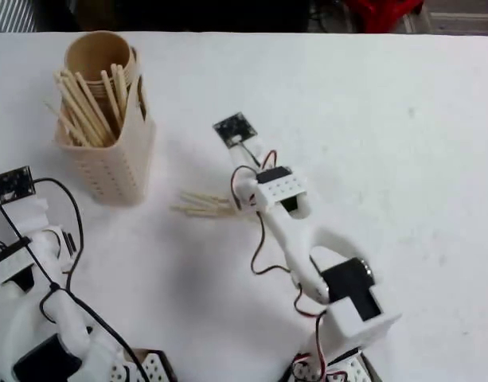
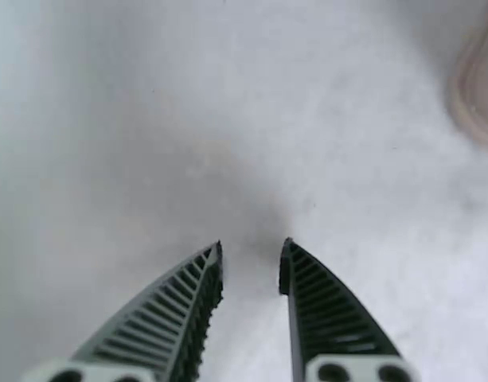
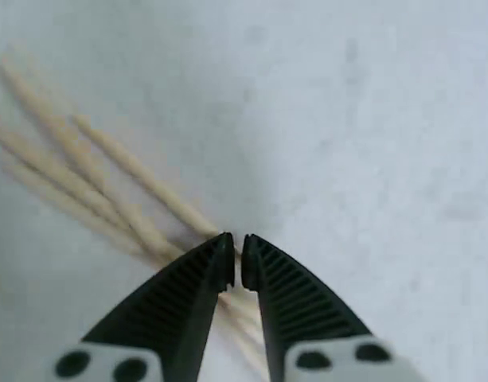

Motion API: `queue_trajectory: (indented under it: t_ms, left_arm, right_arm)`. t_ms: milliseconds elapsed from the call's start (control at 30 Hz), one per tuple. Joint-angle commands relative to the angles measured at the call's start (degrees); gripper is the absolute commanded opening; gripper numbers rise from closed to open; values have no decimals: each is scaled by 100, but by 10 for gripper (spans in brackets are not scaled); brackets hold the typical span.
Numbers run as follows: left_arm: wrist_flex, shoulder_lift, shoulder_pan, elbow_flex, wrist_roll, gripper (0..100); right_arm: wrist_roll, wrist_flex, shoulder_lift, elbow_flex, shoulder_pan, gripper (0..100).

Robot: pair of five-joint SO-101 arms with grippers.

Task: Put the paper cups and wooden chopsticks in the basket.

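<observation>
A small bundle of wooden chopsticks (image 1: 202,205) lies on the white table, right of the basket (image 1: 115,167). My right gripper (image 3: 236,248) is nearly shut just above the chopsticks (image 3: 92,175), which run out on both sides beneath its fingers. In the high view the right gripper (image 1: 244,193) sits at the bundle's right end. The cream basket holds stacked paper cups (image 1: 100,54) and several chopsticks (image 1: 86,107) standing upright. My left gripper (image 2: 250,253) hovers open above bare table, nothing between its fingers, with the basket's base (image 2: 478,87) off to one side.
The left arm (image 1: 25,263) rests at the table's near left corner, with its cables trailing beside it. The right arm (image 1: 323,270) stretches from the near edge toward the centre. White table (image 1: 371,119) spreads wide at the right and back.
</observation>
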Motion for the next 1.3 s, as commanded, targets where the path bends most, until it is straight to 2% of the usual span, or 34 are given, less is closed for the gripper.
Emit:
queue_trajectory:
  t_ms: [0, 100, 333, 467, 567, 633, 733, 833, 967, 1133, 1267]
  left_arm:
    - [-141, -101, 66, -18, 35, 135]
    - [-141, -101, 66, -18, 35, 135]
    - [-141, -101, 66, -18, 35, 135]
    - [-141, -101, 66, -18, 35, 135]
    - [-141, -101, 66, -18, 35, 135]
    - [-141, -101, 66, -18, 35, 135]
    - [-141, -101, 66, -9, 35, 135]
    - [-141, -101, 66, -18, 35, 135]
    - [-141, -101, 66, -18, 35, 135]
    - [-141, -101, 66, -18, 35, 135]
    - [-141, -101, 66, -18, 35, 135]
  right_arm:
    - [-26, 593, -488, -53, -330, 20]
    - [0, 971, -629, -53, -558, 24]
    - [651, 1147, -910, -88, -655, 25]
    - [1503, 1534, -1578, -44, -681, 25]
    - [2233, 1701, -1938, 237, -1024, 26]
    - [2708, 1534, -2132, 730, -1297, 46]
    - [3156, 769, -2431, 1688, -1420, 138]
    - [3332, 154, -2642, 2233, -1393, 149]
    - [3288, 13, -2589, 2180, -1288, 145]
    - [3288, -629, -2097, 2145, -989, 145]
    - [3297, -690, -1464, 1881, -910, 145]
